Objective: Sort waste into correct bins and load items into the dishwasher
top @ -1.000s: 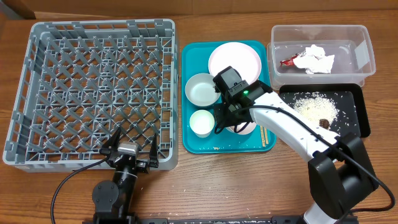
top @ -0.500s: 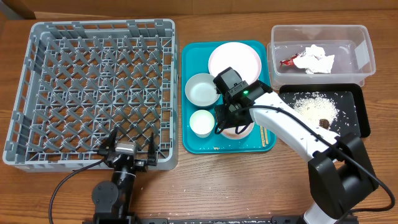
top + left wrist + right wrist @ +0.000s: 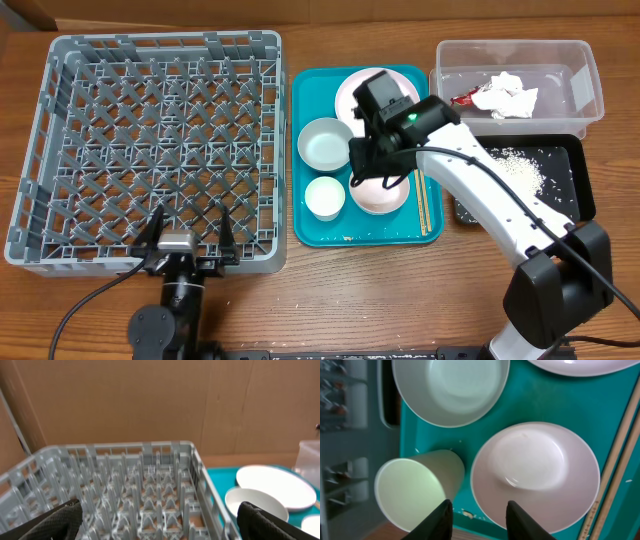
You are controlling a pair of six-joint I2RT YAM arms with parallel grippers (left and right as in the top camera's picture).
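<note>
The right claw (image 3: pixel 477 522) hangs open over the flat teal plastic tray (image 3: pixel 300 228). Its two dark fingers (image 3: pixel 444 519) are partly spread with nothing between them, above the gap between the small white cup (image 3: pixel 415 491) and the round pinkish bowl (image 3: pixel 535 472). Both stand on the tray, just beside each other.

Behind them sits the pale grey-green bowl (image 3: pixel 325 143), and at the tray's far end the round pale pink plate (image 3: pixel 347 100), partly covered by the right arm. The two thin wooden chopsticks (image 3: pixel 425 205) lie side by side along the tray's right edge, next to the pinkish bowl.

Over on the right, the clear rectangular plastic tub (image 3: pixel 590 60) holds the crumpled white paper napkin (image 3: pixel 505 95) and the small red wrapper (image 3: pixel 463 98), just beside each other. The shallow black rectangular tray (image 3: pixel 580 190) carries the loose white rice grains (image 3: pixel 520 165); the arm hides part of it.

On the left of the wooden tabletop (image 3: pixel 400 290), the large square grey plastic dish rack (image 3: pixel 150 150) stands with nothing loaded in it. The left claw (image 3: pixel 190 228) sits at its near wall, fingers apart and empty.
</note>
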